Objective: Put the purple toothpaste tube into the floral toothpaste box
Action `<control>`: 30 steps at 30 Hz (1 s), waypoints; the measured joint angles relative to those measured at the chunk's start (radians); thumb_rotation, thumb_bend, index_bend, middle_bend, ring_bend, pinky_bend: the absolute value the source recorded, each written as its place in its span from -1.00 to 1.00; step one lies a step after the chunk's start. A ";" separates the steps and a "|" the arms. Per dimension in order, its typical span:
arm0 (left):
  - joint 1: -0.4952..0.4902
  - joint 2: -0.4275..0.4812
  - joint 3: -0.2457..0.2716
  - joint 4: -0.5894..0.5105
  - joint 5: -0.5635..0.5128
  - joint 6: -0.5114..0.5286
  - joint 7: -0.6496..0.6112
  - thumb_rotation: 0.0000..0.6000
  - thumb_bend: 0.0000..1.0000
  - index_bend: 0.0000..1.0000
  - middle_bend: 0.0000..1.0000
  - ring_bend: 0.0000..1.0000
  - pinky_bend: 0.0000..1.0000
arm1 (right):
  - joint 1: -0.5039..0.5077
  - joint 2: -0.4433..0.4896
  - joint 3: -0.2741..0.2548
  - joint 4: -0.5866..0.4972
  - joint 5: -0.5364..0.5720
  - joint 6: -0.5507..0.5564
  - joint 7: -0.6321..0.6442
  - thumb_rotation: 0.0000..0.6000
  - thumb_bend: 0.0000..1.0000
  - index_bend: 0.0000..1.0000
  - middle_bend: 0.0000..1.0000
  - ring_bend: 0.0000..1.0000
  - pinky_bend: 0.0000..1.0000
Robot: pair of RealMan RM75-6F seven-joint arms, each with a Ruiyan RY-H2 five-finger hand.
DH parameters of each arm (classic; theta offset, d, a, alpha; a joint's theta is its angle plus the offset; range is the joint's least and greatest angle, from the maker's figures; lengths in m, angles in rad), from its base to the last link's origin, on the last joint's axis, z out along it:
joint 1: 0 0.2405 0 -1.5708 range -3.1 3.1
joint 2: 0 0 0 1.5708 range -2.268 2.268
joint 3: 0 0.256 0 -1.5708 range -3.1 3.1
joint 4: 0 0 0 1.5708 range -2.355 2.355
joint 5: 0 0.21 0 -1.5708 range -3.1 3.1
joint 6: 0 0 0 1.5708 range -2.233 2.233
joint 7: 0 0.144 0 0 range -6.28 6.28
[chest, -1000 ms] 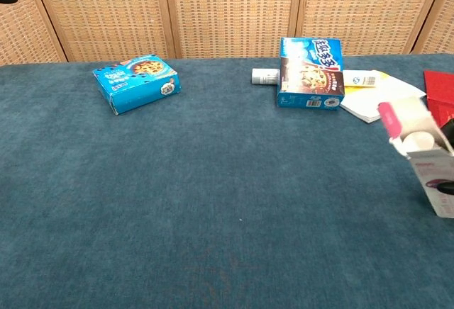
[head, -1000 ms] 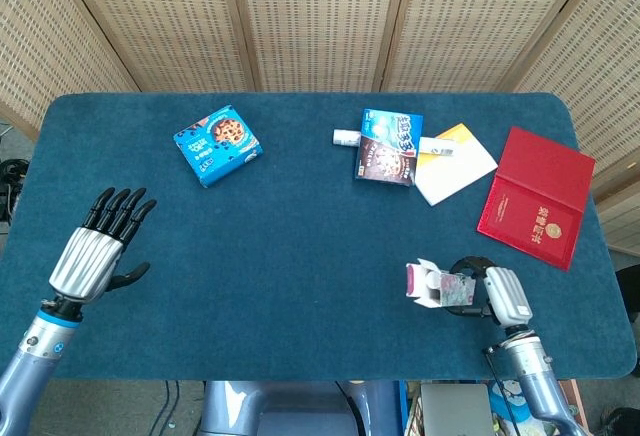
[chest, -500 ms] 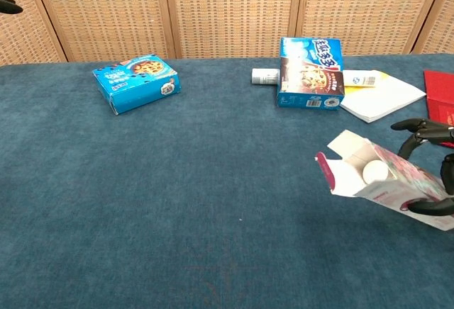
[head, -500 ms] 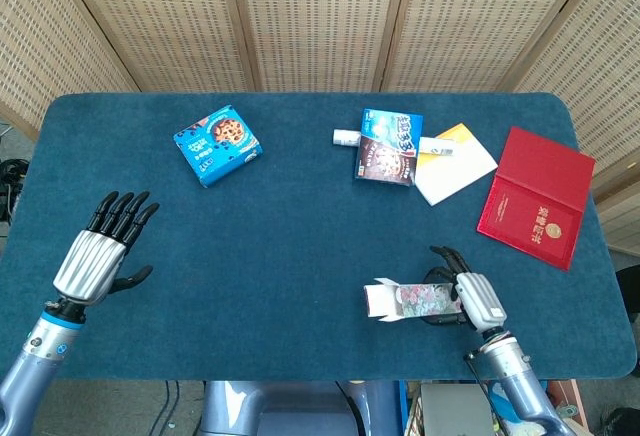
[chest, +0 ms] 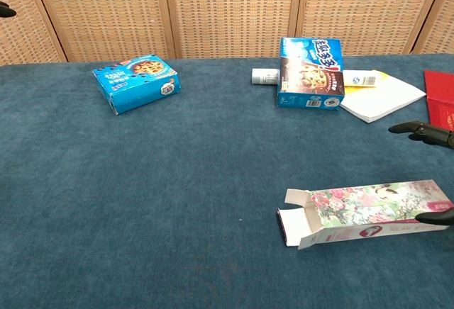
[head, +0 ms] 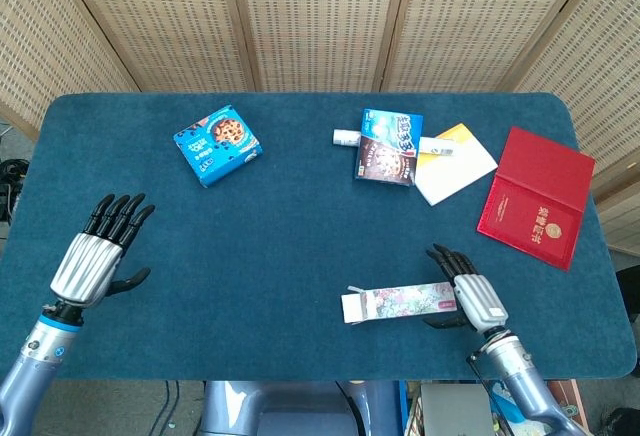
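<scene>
The floral toothpaste box [head: 400,302] [chest: 365,210] lies flat on the blue table near the front right, its open flapped end pointing left. The mouth shows only pale cardboard inside; I cannot make out the tube itself. My right hand [head: 468,296] sits at the box's right end with fingers spread wide. In the chest view its upper fingers [chest: 424,132] stand well above the box and the thumb tip [chest: 436,217] lies against the box's lower edge. My left hand [head: 96,252] hovers open over the front left of the table, holding nothing.
A blue cookie box [head: 217,144] [chest: 135,82] lies at the back left. A blue-and-brown snack box [head: 388,146] [chest: 310,74] stands at the back centre-right beside a small white tube [head: 346,137]. A white-and-yellow booklet [head: 455,163] and a red booklet [head: 537,196] lie further right.
My right hand brought the floral box down from tilted up to flat on the table, mouth to the left, and its fingers spread off it. The left hand barely shifted.
</scene>
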 measured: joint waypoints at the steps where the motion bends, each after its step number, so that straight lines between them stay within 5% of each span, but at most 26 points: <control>1: 0.002 0.001 0.001 -0.001 -0.002 0.001 -0.001 1.00 -0.55 -1.00 -1.00 -1.00 -1.00 | -0.001 0.003 0.001 0.001 0.001 0.004 -0.016 1.00 -0.84 -0.95 -1.00 -1.00 -1.00; 18: 0.172 -0.007 0.084 0.017 0.069 0.190 0.002 1.00 -0.55 -1.00 -1.00 -1.00 -1.00 | -0.122 0.097 -0.004 -0.010 -0.076 0.310 -0.386 1.00 -0.85 -0.95 -1.00 -1.00 -1.00; 30: 0.260 -0.012 0.123 0.123 0.066 0.234 -0.043 1.00 -0.55 -1.00 -1.00 -1.00 -1.00 | -0.197 0.167 0.004 -0.001 -0.051 0.383 -0.356 1.00 -0.85 -0.95 -1.00 -1.00 -1.00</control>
